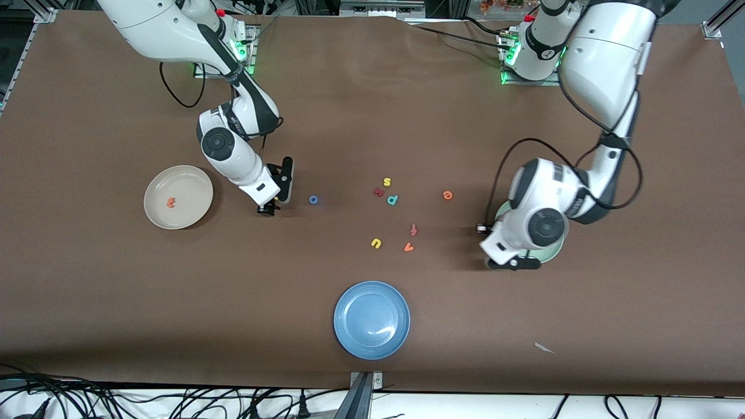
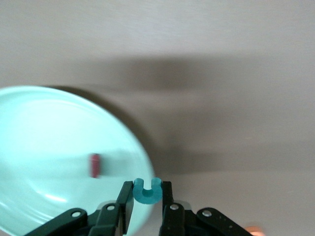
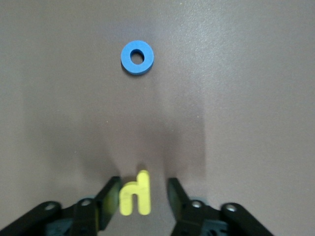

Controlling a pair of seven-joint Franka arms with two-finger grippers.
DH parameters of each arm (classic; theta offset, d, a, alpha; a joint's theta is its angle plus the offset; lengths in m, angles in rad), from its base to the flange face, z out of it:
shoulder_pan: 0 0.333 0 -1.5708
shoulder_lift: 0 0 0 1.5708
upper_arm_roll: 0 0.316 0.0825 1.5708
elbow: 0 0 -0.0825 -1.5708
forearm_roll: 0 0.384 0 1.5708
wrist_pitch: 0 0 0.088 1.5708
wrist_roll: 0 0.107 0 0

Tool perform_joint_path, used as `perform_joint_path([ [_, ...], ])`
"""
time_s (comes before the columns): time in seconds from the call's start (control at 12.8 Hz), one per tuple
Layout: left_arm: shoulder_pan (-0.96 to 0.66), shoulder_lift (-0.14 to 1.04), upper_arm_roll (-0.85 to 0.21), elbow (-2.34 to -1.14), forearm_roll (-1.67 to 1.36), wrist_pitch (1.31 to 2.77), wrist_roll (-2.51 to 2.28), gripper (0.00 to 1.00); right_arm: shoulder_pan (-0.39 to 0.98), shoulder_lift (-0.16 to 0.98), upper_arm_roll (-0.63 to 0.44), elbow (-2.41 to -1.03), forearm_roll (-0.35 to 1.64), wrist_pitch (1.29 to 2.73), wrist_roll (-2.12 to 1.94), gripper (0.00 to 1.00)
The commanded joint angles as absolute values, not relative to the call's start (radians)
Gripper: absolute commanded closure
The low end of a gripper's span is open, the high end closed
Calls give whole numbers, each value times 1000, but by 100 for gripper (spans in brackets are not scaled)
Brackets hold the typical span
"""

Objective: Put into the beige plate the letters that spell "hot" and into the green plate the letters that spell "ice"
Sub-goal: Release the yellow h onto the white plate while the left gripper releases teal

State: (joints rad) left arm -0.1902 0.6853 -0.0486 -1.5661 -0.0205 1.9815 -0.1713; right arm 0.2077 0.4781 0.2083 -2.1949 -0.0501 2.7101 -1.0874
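Bench (image 1: 372,105) of brown carries everything, with the two arms reaching out from their bases.

Three plates come next. The beige plate (image 1: 178,196) sits toward the right arm's end and the green plate (image 2: 39,147) toward the left arm's end, mostly hidden under that arm in the front view. That split lets each arm serve one word. The blue plate (image 1: 372,319) lies nearest the front camera and has no part in the task.

The left end effector (image 2: 147,194) hangs over the rim of the green plate, its fingers pinched narrow on the teal c (image 2: 147,191). It seems poised to drop the letter inside. The right end effector (image 1: 268,208) is down at the bench beside the beige plate. Its fingers stand astride the yellow h (image 3: 136,199), one pad at the letter and the other with a gap, so it has no grip yet.

Among the letters, the orange t (image 1: 171,202) already lies in the beige plate and the dark red i (image 2: 95,165) in the green one. The blue o (image 1: 313,199) waits on the bench just by the right end effector. The orange e (image 1: 447,195) lies loose between the cluster and the green plate. Near mid-bench lie the decoys: the yellow s (image 1: 387,182), the yellow u (image 1: 376,243) and the orange v (image 1: 408,248).
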Motion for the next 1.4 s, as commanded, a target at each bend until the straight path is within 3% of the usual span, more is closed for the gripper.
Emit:
perform_joint_path([
  [0.0, -129, 681, -57, -1581, 35, 1965, -36, 100, 198, 488, 213, -2206, -63, 2729, -1111, 79],
  [0.16, -86, 699, -58, -1583, 112, 1973, -28, 100, 198, 486, 212, -2201, -63, 2726, -1112, 86],
  [0.39, -77, 725, -58, -1583, 127, 1986, -29, 100, 198, 463, 203, -2192, -61, 2715, -1108, 86],
  [0.47, -75, 732, -60, -1583, 127, 1994, -29, 94, 198, 448, 190, -2175, -61, 2677, -1104, 86],
  [0.55, -77, 732, -60, -1582, 126, 1994, -41, 53, 196, 425, 183, -2142, -60, 2593, -1100, 86],
  [0.62, -80, 726, -60, -1578, 118, 1988, -51, 1, 196, 411, 160, -2096, -57, 2500, -1095, 86],
  [1.01, -95, 670, -98, -1572, 117, 1961, -52, 0, 195, 377, 13, -1895, -52, 2070, -925, 86],
  [1.33, -98, 650, -233, -1568, 115, 1930, -54, 0, 183, 400, -126, -1897, -49, 1977, -891, 86],
])
